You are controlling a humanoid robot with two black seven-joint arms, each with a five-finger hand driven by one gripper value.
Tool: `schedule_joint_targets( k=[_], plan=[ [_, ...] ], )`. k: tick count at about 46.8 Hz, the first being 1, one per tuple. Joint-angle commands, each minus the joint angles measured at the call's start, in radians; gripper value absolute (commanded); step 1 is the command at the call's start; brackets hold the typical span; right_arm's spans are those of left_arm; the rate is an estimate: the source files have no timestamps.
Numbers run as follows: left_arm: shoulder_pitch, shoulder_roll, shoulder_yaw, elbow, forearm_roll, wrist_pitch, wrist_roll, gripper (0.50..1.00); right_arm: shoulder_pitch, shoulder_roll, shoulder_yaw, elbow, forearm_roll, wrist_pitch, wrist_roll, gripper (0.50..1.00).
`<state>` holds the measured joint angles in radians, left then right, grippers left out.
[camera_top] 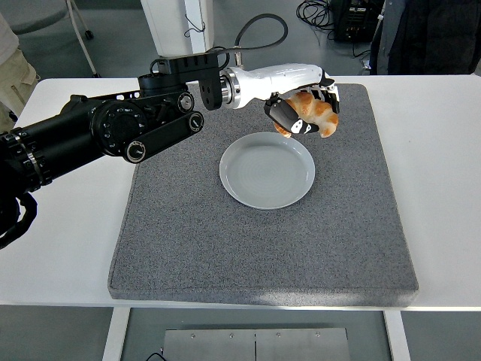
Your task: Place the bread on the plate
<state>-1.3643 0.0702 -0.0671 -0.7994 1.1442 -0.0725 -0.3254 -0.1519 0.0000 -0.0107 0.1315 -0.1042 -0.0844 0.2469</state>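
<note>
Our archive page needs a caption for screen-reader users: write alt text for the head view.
The robot's left hand holds a golden bread just beyond the far right rim of an empty white plate, which sits on a grey mat on a white table.

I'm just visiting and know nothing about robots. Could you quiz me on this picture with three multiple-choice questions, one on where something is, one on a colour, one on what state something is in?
1. Where is the bread?
A. Lying on the plate
B. Held in the air at the plate's far right rim
C. On the bare white table

2. What colour is the mat under the plate?
A. Speckled grey
B. Green
C. Red

3. What is the left hand doing?
A. Resting open on the mat
B. Closed around the bread
C. Gripping the plate

Answers:
1. B, the bread sits in the hand above the mat, by the rim.
2. A, the mat is grey.
3. B, the fingers wrap the bread.
</note>
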Motion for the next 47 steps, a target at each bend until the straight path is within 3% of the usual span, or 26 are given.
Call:
schedule_joint_targets(
  k=[1, 9, 20, 47],
  plan=[
    [0.019, -0.003, 0.003, 0.002, 0.002, 0.013, 0.0, 0.5, 0.0, 0.0, 0.0, 0.0, 0.0, 0.0, 0.0, 1.0],
    [0.056, -0.024, 0.007, 0.025, 0.011, 0.016, 0.002, 0.5, 0.0, 0.0, 0.0, -0.001, 0.0, 0.0, 0.0, 1.0],
    [0.088, -0.036, 0.09, 0.062, 0.02, 0.069, 0.0, 0.5, 0.002, 0.0, 0.0, -0.001, 0.0, 0.0, 0.0, 1.0],
    [0.155, -0.038, 0.127, 0.121, 0.02, 0.1, 0.0, 0.5, 0.0, 0.0, 0.0, -0.001, 0.0, 0.0, 0.0, 1.0]
  ],
)
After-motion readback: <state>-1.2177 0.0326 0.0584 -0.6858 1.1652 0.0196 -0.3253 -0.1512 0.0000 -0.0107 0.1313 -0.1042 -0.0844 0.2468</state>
